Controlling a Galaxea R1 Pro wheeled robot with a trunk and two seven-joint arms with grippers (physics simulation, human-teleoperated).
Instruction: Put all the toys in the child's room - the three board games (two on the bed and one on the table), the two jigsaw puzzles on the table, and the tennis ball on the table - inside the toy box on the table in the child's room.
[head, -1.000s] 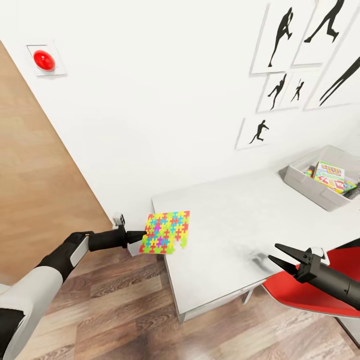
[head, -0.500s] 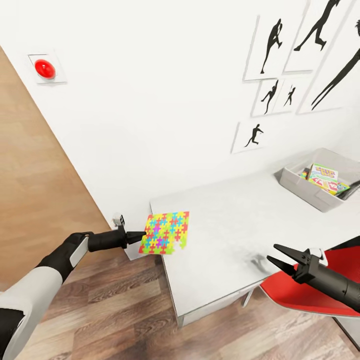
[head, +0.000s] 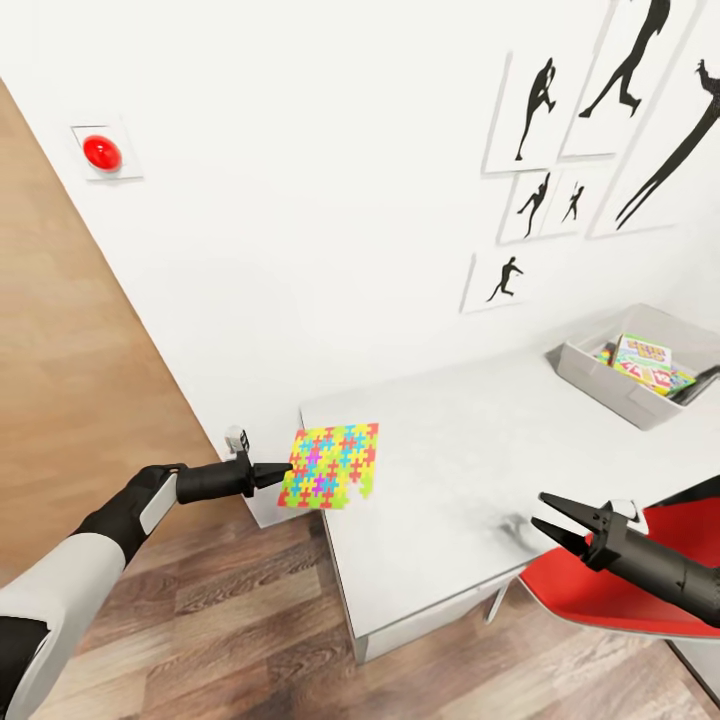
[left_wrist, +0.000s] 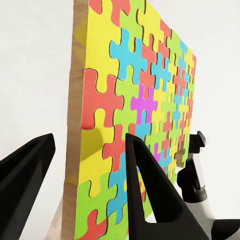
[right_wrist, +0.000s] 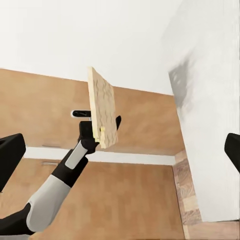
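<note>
Puzzle (head: 330, 465) pinched by edge in left gripper (head: 278, 472), flat, ready for grey bin (head: 600, 377). Right gripper (head: 545, 512) fingers spread, holding nothing, free to help.

Camera swung slightly, whole scene shifted in the head view, toy box (head: 640, 385) now lower at the right edge, red wall button (head: 102, 153) nudged rightward, right gripper (head: 548, 513) dipped a touch (jaws apart as before).

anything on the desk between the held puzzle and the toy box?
No. In the head view the light grey table top is bare from the jigsaw puzzle in the left hand to the toy box.
</note>
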